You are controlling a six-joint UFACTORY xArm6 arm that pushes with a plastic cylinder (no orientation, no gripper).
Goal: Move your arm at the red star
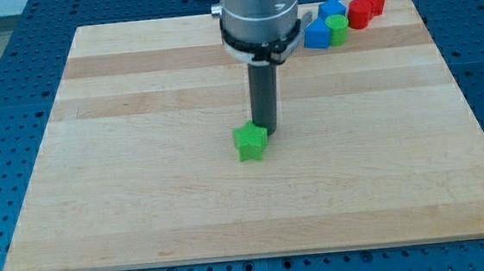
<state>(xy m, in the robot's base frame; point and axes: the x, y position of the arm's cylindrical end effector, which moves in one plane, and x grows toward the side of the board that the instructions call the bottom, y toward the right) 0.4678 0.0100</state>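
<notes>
Blue perforated bench surrounds a pale wooden board (143,204) filling most of the view. Arm housing hangs over the board's upper middle, dark rod dropping straight down. My tip (265,132) holds nothing, just a bare rod end, touching or just beside the green star (250,141) at its upper right.

Cluster at the view's top right: two blue blocks (316,34), (331,9), a green block (337,29), a red block (359,14), and the red star (373,0). Red star lies well apart from my tip, up and to the view's right, near the board's corner; small, bright red, points hard to make out.
</notes>
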